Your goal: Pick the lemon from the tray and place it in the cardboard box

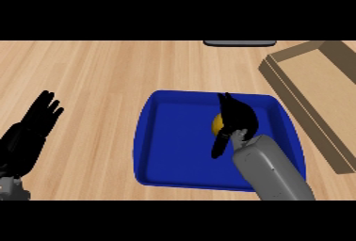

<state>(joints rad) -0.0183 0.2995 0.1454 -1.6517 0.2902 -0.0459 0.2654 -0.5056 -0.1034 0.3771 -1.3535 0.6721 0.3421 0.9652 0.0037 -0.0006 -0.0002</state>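
A yellow lemon lies in the blue tray, mostly hidden behind my right hand. That hand is over the tray's middle right, its straight fingers pointing away from me and its thumb hanging down on the near side of the lemon. The hand is beside and above the lemon, and its fingers are not curled round it. The cardboard box stands at the right edge, open at the top, tilted across the corner. My left hand rests open at the far left, fingers up.
A dark grey object peeks in at the counter's far edge, top middle. Bare wooden counter stretches between the left hand and the tray and behind the tray.
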